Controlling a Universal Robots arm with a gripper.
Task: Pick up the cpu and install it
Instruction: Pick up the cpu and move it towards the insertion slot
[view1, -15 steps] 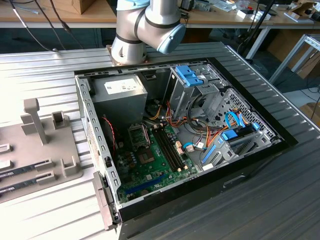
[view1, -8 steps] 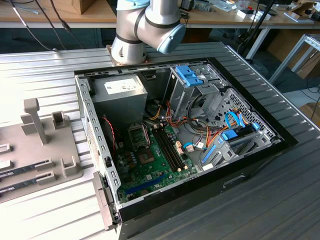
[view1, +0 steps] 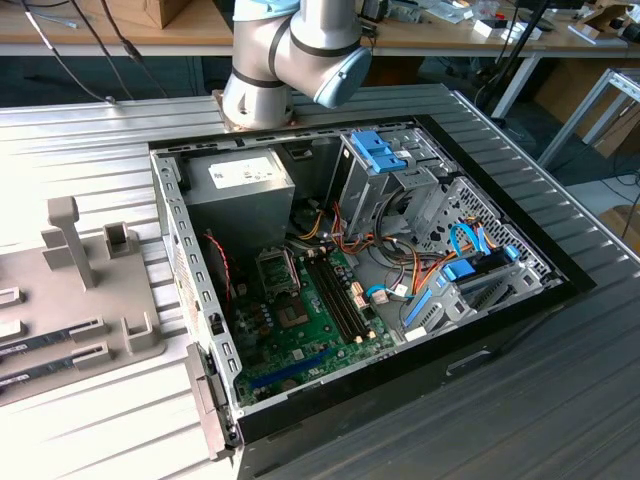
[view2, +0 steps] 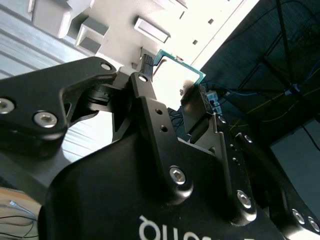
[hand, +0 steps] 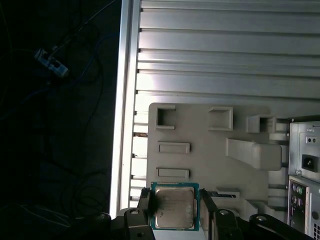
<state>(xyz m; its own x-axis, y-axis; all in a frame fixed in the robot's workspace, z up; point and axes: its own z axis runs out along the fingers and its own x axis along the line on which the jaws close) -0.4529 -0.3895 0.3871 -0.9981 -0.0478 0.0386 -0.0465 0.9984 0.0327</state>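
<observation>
The cpu (hand: 173, 206), a small flat square with a green rim and a dull silver lid, sits between my gripper's (hand: 174, 210) two black fingers (hand: 145, 200), which are shut on its opposite edges. In the second wrist view the cpu (view2: 176, 75) shows bright between the same fingers (view2: 197, 102). It hangs well above the grey parts fixture (hand: 210, 165) on the ribbed metal table. In the exterior view the open computer case (view1: 200, 300) lies flat, with the green motherboard (view1: 310, 330) and its socket (view1: 275, 265) exposed.
The grey power-supply box (view1: 245, 185) fills the case's far corner, and drive cages with blue clips (view1: 385, 155) and cable bundles (view1: 400, 270) sit at the exterior view's right. Memory sticks (view1: 50, 340) lie in the fixture (view1: 90, 300). The arm's base (view1: 270, 70) stands behind the case.
</observation>
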